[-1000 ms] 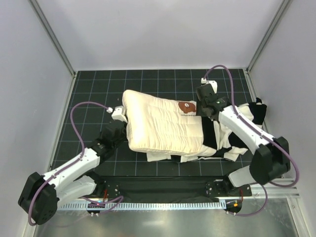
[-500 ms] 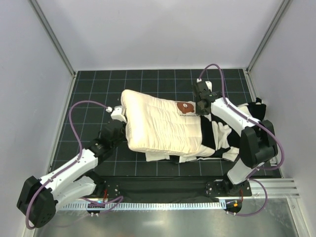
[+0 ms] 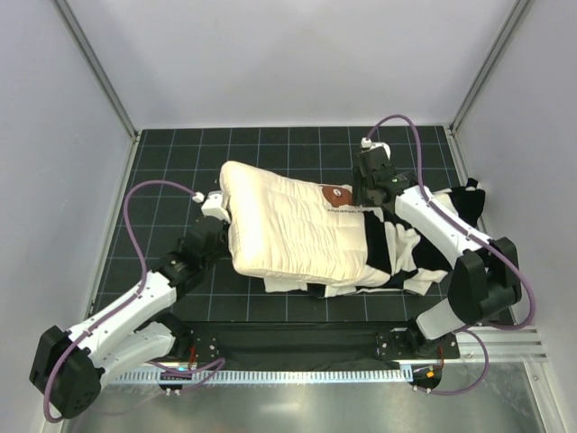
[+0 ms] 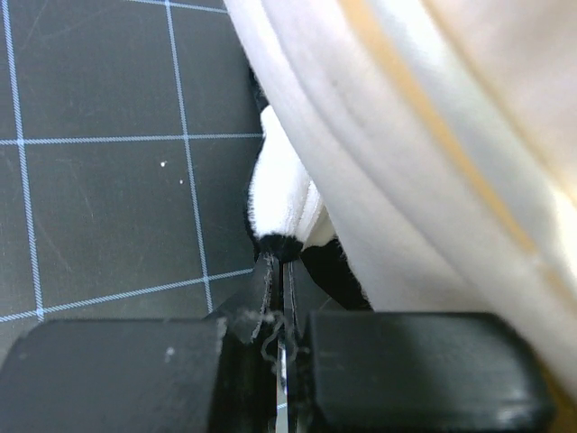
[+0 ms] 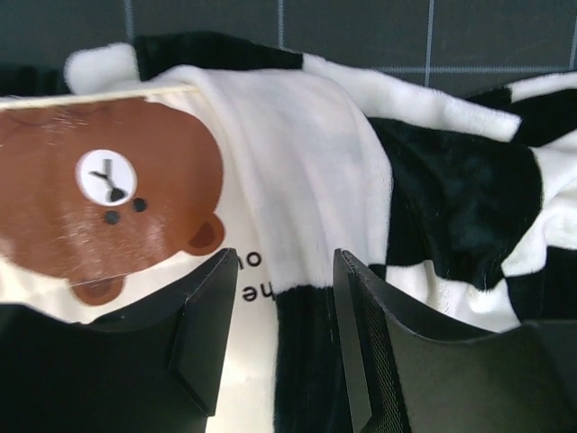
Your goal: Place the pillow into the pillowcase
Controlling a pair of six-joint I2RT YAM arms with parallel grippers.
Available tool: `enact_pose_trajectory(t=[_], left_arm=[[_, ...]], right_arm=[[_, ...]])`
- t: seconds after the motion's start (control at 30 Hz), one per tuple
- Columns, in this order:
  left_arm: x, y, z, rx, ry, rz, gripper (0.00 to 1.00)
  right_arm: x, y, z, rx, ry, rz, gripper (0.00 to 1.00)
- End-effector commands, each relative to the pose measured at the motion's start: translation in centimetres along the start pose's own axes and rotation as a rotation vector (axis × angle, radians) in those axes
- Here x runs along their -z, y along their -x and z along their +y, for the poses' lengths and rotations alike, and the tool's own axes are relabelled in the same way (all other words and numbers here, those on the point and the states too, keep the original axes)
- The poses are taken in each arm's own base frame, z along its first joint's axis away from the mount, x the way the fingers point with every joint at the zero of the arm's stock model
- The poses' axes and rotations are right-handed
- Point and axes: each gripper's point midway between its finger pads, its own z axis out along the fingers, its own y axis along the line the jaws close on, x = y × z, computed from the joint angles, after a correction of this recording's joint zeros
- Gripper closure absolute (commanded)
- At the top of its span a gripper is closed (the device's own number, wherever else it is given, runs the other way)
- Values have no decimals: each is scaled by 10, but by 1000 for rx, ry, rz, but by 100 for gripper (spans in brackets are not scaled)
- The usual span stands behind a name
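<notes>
In the middle of the mat (image 3: 180, 162), the pillow (image 3: 297, 230) is lying flat and almost wholly bare, its long side running left to right. The pillowcase (image 3: 410, 262) is showing as a rumpled heap at the pillow's right end and as a thin strip peeking out along its near edge, so part of it seems to be lying underneath.

At the pillow's left edge, the left gripper (image 4: 278, 266) is clenching a small fold of black-and-white plush, tucked just under the cream seam; the jaws are pressing tight together on it. At the far right corner, the right gripper (image 5: 284, 271) is hovering with its jaws apart and grasping nothing. It is straddling the case's edge where a white square is lapping over the pillow just beside the bear mark (image 5: 108, 194).

Judging by this, the task is sitting at an early stage. Only the right-hand corner is beginning to be covered, and nearly all of the pillow's top face is lying in the open. What is left looks like most of the work: getting hold of the upper layer at the right, drawing it leftward over the pillow while the lower layer is being held, and then settling the corners inside. Whether the opening is truly facing the pillow I cannot tell.
</notes>
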Motion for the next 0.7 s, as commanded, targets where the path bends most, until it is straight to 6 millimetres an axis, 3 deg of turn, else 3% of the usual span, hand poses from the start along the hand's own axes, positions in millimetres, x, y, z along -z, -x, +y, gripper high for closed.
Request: enact_pose_trajectory(t=[0.0, 0.07, 0.13, 0.17, 0.23, 0.3, 0.37, 0.4, 0.53, 0.6, 0.67], left_arm=[[9, 41, -5, -25, 15, -127, 100], [9, 41, -7, -25, 11, -127, 100], [9, 41, -7, -29, 20, -133, 100], [9, 40, -5, -30, 26, -134, 100], [11, 39, -6, -32, 24, -138, 100], [12, 38, -4, -36, 32, -147, 100], [15, 39, -5, -39, 29, -159, 100], [16, 39, -6, -39, 26, -161, 100], [24, 57, -20, -8, -14, -199, 100], [34, 78, -37, 17, -48, -224, 100], [49, 107, -56, 41, -72, -240, 100]], right_arm=[[-22, -15, -8, 15, -75, 42, 46], [-25, -22, -15, 14, -133, 79, 47], [-25, -20, -36, -6, -259, 63, 51], [-23, -21, -41, -4, -292, 60, 63], [-16, -15, -53, -2, -351, 30, 68], [-15, -15, -52, 8, -344, 34, 71], [-16, -15, -48, 14, -318, 45, 86], [-16, -15, -44, 16, -299, 53, 96], [7, 14, 6, 41, -71, -50, 96], [34, 32, 36, 30, 113, -109, 96], [70, 66, 65, 9, 296, -195, 96]])
